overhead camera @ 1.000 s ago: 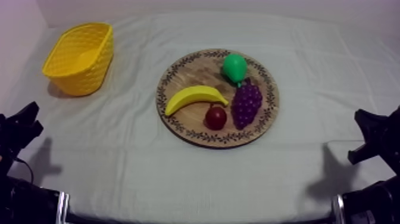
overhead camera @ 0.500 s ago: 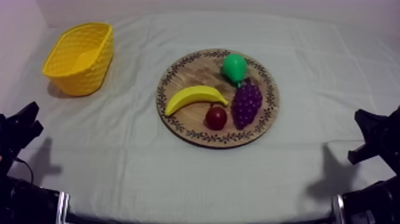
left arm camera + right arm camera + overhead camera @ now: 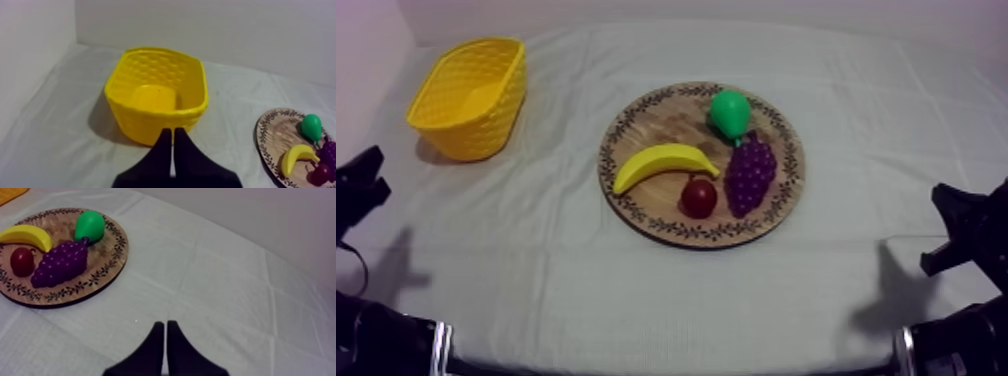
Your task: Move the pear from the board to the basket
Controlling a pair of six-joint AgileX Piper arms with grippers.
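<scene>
Listing top view: pear (image 3: 729, 112) on wooden board (image 3: 658, 122), far side, touching grapes (image 3: 749, 173); yellow basket (image 3: 488, 128) well apart, leftward. Left wrist view: left gripper (image 3: 172, 132) clenched, empty, facing yellow basket. Right wrist view: right gripper (image 3: 165, 323) clenched, empty, short of wooden board. Risk, judged: a grasp crowding grapes could roll pear away.

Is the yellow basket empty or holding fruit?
Empty: the yellow basket shows a bare floor inside; the pear lies on the wooden board.
</scene>
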